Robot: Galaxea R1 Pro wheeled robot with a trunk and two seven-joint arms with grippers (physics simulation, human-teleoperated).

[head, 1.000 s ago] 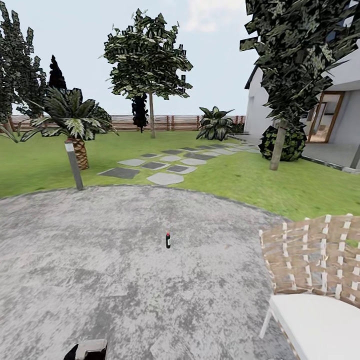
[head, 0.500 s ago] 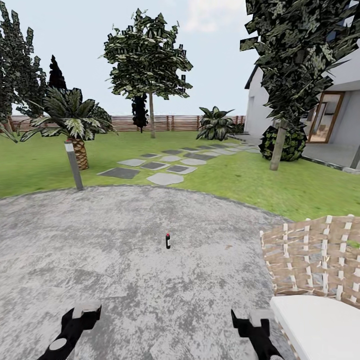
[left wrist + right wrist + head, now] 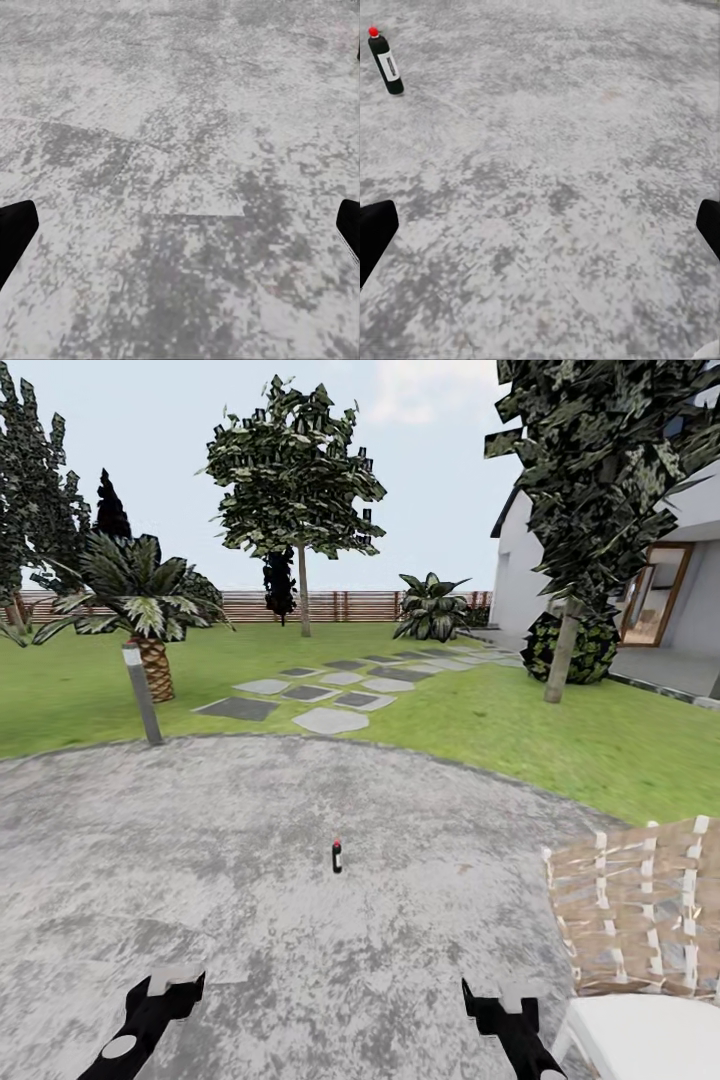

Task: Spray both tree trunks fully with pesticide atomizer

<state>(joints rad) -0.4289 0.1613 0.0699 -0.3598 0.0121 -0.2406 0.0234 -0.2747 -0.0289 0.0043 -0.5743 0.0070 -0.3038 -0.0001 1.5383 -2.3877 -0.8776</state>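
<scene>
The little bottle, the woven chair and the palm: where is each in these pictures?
bottle [image 3: 337, 857]: head view, on its dark body, standing on the grey floor.
chair [image 3: 640, 920]: head view, on its woven back.
palm [image 3: 156, 666]: head view, on its tan trunk.

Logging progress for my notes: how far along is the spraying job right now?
Barely begun. Done: nothing; the pesticide atomizer stands upright on the paved floor, ungrasped. In hand: both the left gripper and right gripper are open, short of it. Left: grasp it, then spray both tree trunks, far and near.
</scene>
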